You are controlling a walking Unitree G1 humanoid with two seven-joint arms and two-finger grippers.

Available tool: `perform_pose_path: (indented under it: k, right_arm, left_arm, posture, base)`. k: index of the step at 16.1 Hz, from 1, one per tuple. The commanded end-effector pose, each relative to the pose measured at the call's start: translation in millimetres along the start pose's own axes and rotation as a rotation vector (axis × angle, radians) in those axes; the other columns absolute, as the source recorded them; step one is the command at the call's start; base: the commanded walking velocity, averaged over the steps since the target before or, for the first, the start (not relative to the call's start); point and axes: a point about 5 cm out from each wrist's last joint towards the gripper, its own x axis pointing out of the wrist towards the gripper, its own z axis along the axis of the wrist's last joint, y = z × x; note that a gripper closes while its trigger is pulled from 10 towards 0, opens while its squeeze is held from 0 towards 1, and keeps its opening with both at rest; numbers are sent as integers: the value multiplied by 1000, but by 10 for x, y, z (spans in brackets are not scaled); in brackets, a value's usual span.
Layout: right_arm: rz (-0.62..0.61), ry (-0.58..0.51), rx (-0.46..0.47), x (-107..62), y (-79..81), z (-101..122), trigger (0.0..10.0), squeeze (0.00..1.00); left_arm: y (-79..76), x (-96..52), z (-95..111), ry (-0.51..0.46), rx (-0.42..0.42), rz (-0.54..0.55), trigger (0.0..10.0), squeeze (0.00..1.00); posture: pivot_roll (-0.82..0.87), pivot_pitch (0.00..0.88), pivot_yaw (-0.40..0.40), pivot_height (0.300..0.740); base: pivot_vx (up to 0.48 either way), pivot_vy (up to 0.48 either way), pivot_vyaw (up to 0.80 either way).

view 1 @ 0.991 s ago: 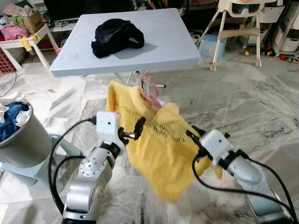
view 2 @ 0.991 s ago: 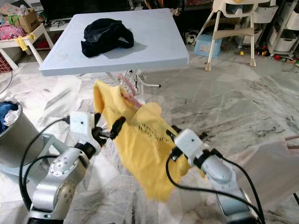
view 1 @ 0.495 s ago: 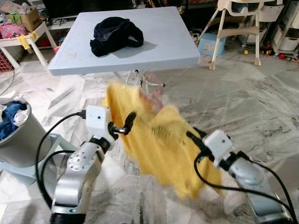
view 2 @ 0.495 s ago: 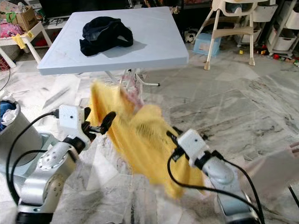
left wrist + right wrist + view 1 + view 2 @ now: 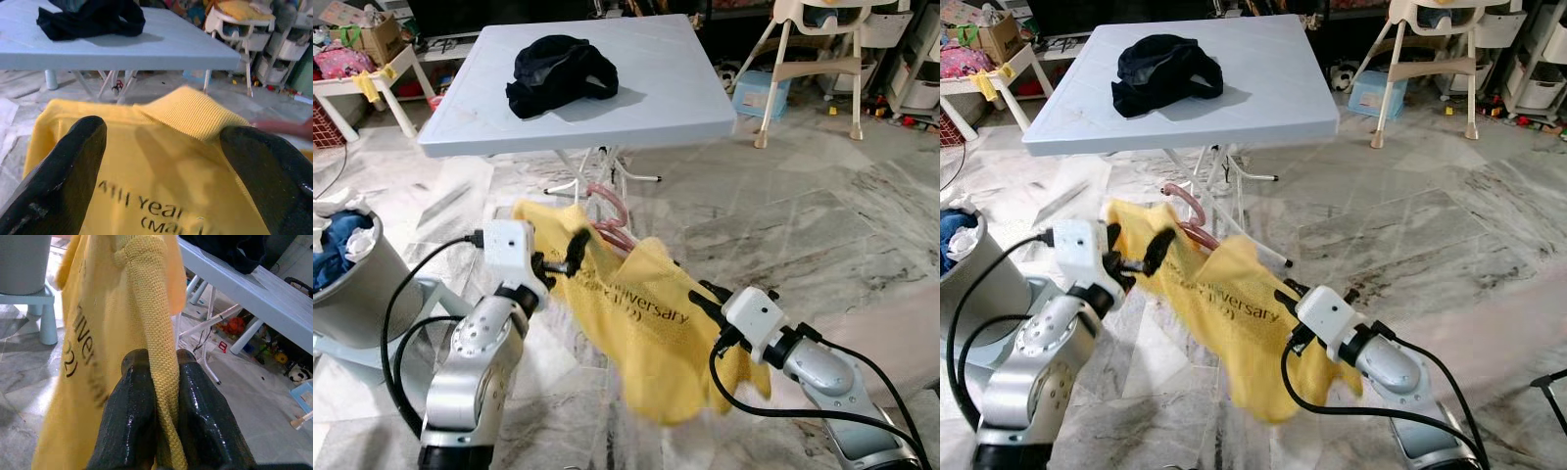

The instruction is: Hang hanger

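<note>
Right wrist view: side of the shirt (image 5: 151, 333) by the shoulder is pinched by the right gripper (image 5: 159, 367). Left gripper (image 5: 161, 147) is spread wide, gripping nothing. Hanger (image 5: 612, 211) could be dropped, being supported by cloth alone.

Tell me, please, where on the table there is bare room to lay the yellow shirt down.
The table is bare across its whole near edge and its left and right sides, beside the black garment that lies near the middle. Below, it is crowded: the yellow shirt on its pink hanger hangs between the left gripper and the right gripper.
</note>
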Motion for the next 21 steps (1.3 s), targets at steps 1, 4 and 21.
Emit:
perform_pose_path:
  k: [1,4,21]
  right_arm:
    - [14,-55,-17,23,-5,80,10000,0]
    - [12,-48,-31,19,9,60,10000,0]
    - [-204,-92,131,-21,-234,179,10000,0]
  left_arm:
    - [30,-3,75,-23,-4,14,10000,0]
    - [62,-2,85,-32,-28,30,10000,0]
    - [314,-62,-178,37,18,147,10000,0]
  posture:
    - [-44,46,45,740]
    - [-50,47,50,740]
    - [-80,76,51,740]
  base:
    - [0,0,0]
    - [0,0,0]
    - [0,0,0]
